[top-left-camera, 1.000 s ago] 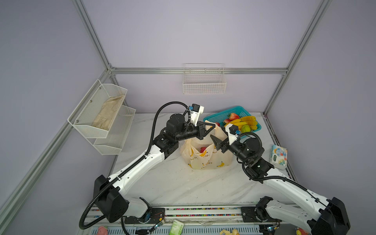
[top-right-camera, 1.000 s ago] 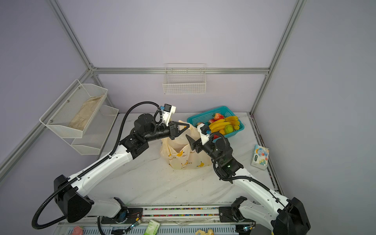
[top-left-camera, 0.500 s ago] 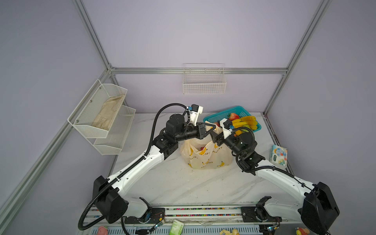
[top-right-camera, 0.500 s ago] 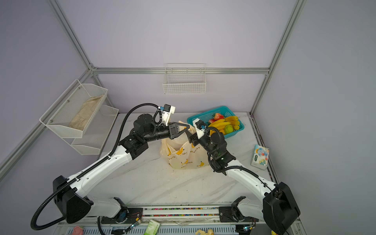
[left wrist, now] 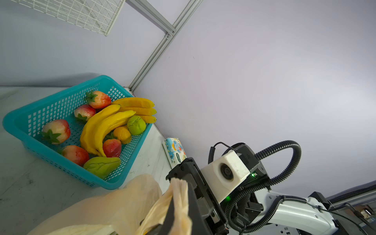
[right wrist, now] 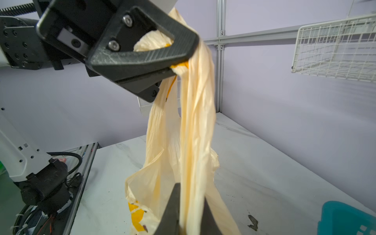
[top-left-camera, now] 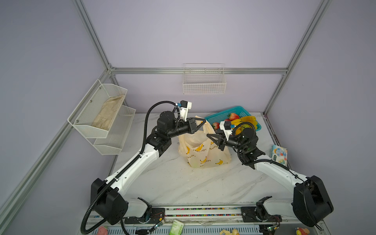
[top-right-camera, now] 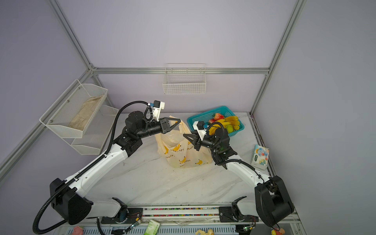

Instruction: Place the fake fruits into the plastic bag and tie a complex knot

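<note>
The plastic bag (top-left-camera: pixel 203 151) stands mid-desk (top-left-camera: pixel 183 183) beside the teal basket (left wrist: pixel 26 126). It is thin, limp, slippery film, so I judge its bunched handle strips (right wrist: pixel 195 122) the surest hold. The left pincer (right wrist: pixel 183 61) is clamped on the handle's top and the right pincer (right wrist: pixel 189 215) is nipped on a strip lower down. Only the right wrist view shows both grips closely, while the left wrist view best shows the fake fruits (left wrist: pixel 105 126) lying in the basket.

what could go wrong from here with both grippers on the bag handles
1. The left gripper and right gripper each pinch a thin strip of the plastic bag. Pulling them apart could tear the film or let a strip slip out.
2. Many fake fruits sit in the teal basket. Knotting the bag now would likely leave them outside it.
</note>
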Motion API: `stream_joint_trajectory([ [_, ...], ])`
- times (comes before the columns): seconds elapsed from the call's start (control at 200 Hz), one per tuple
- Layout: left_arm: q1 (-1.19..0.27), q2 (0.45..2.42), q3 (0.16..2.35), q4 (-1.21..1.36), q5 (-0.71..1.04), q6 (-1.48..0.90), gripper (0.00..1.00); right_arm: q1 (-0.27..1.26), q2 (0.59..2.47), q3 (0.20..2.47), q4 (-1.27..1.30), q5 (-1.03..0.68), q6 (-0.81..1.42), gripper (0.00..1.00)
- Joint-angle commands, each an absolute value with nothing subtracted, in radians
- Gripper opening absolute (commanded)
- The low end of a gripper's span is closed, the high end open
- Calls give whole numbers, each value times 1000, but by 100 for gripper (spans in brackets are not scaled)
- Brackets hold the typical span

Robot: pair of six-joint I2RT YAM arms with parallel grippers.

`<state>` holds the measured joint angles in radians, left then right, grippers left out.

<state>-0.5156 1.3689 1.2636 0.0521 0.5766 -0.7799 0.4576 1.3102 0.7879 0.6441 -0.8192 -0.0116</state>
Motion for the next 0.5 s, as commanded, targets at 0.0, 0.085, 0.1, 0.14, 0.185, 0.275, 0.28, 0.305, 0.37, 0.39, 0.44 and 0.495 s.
stream_joint_trajectory([
  [0.0, -509, 1356, 1223, 141, 599, -806, 0, 453, 1305, 771, 659, -793, 21, 12],
  [0.085, -512, 1352, 1214, 142, 605, -817, 0, 460, 1297, 773, 649, -660, 25, 25],
  [0.1, -512, 1352, 1212, 142, 607, -819, 0, 463, 1292, 771, 650, -628, 24, 28],
  [0.14, -515, 1349, 1208, 142, 609, -826, 0, 476, 1279, 763, 654, -557, 10, 35],
  [0.185, -518, 1345, 1202, 143, 607, -831, 0, 501, 1261, 752, 667, -473, -14, 47],
  [0.275, -528, 1345, 1198, 145, 604, -838, 0, 574, 1239, 742, 674, -291, -90, 60],
  [0.28, -530, 1345, 1198, 146, 604, -839, 0, 578, 1238, 743, 674, -277, -96, 61],
  [0.305, -532, 1345, 1199, 144, 604, -840, 0, 600, 1238, 744, 673, -220, -115, 64],
  [0.37, -541, 1349, 1201, 144, 606, -847, 0, 646, 1237, 744, 691, -107, -158, 68],
  [0.39, -544, 1349, 1203, 145, 606, -848, 0, 660, 1236, 744, 704, -67, -167, 70],
  [0.44, -549, 1351, 1206, 144, 606, -854, 0, 689, 1240, 739, 736, 20, -186, 74],
  [0.495, -555, 1350, 1207, 145, 603, -857, 0, 723, 1245, 739, 777, 114, -209, 76],
])
